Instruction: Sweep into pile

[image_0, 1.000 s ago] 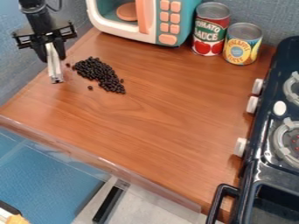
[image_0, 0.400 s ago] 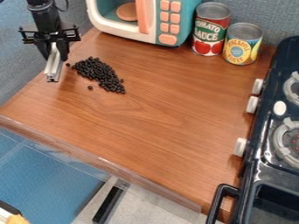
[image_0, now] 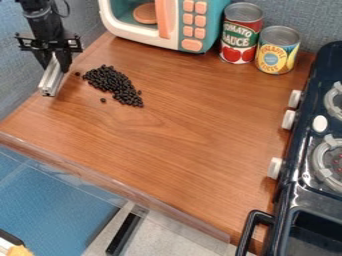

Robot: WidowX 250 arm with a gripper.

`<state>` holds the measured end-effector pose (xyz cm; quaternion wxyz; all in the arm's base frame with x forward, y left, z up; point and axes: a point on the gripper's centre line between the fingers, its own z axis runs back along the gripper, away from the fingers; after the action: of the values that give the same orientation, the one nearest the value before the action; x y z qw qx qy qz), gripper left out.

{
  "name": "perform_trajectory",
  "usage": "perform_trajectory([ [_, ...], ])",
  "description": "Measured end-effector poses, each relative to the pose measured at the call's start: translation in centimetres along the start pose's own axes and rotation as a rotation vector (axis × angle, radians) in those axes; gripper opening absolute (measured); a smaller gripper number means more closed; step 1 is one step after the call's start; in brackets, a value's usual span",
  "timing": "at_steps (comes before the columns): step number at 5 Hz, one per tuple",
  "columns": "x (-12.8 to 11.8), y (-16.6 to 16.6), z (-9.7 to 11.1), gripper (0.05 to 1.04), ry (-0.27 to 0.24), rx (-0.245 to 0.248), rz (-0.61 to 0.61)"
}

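Hanging near black beans (image_0: 115,85); gripper (image_0: 56,59) with bar (image_0: 50,80)

Toy kitchen setup, w/ mini stove (image_0: 300,173), microwave (image_0: 173,26) & food cans (image_0: 241,33).

I see a worktop (image_0: 180,145) of smooth reddish wood grain with a soft sheen, its front strip (image_0: 120,185) clear and glossy like plastic. The hand (image_0: 57,60) looks matt black to me, the bar (image_0: 51,77) in it pale, smooth and metallic. My pile of beans (image_0: 112,84) is dark, with a dull shine. The toy microwave (image_0: 174,30) reads as smooth plastic, the two cans (image_0: 242,35) as metal-topped, the stove (image_0: 304,200) as glossy black, the wall (image_0: 320,20) as rough, woven-looking.
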<state>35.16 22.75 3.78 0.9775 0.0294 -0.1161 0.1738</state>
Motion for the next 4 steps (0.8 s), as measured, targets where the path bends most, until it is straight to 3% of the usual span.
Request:
perform_trajectory([
  [4, 0.88, 0.46, -1.06, 0.378, 0.006, 0.016, -0.058],
])
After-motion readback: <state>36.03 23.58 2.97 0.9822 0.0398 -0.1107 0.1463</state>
